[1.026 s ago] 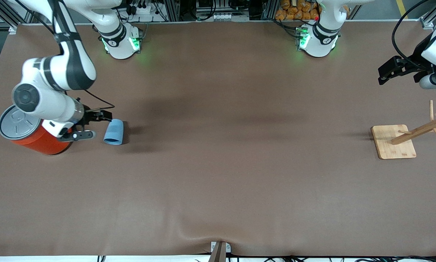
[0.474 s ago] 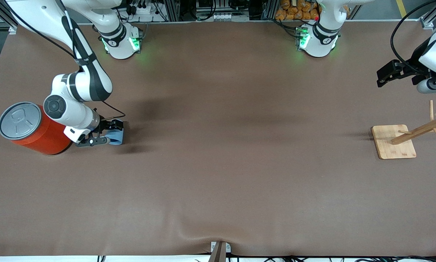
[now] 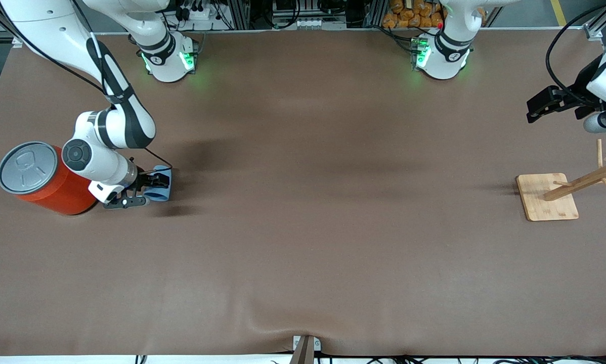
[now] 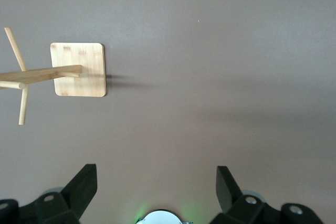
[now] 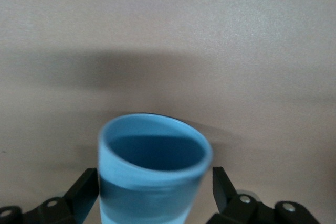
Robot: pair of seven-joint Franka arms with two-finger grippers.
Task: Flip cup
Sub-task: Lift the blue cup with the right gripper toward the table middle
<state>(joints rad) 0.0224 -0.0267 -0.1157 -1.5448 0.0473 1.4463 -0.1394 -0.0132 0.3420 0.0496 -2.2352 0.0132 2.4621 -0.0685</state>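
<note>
The light-blue cup (image 3: pixel 160 186) lies on its side on the brown table, near the right arm's end. In the right wrist view its dark-blue mouth (image 5: pixel 153 153) faces the camera. My right gripper (image 3: pixel 142 191) is low at the table, open, with one finger on each side of the cup's body (image 5: pixel 152 192). The fingers (image 5: pixel 86 187) stand very close to the cup's wall. My left gripper (image 3: pixel 540 105) waits open in the air over the left arm's end of the table, and the left wrist view shows nothing between its fingers (image 4: pixel 84 184).
A big orange can (image 3: pixel 45 183) with a grey lid stands right beside the right wrist, closer to the table's end. A wooden peg rack on a square base (image 3: pixel 547 198) stands near the left arm's end, also in the left wrist view (image 4: pixel 79 69).
The right gripper came down from beside the can and slid over the cup, so that its fingers now straddle it. The left gripper has barely shifted.
</note>
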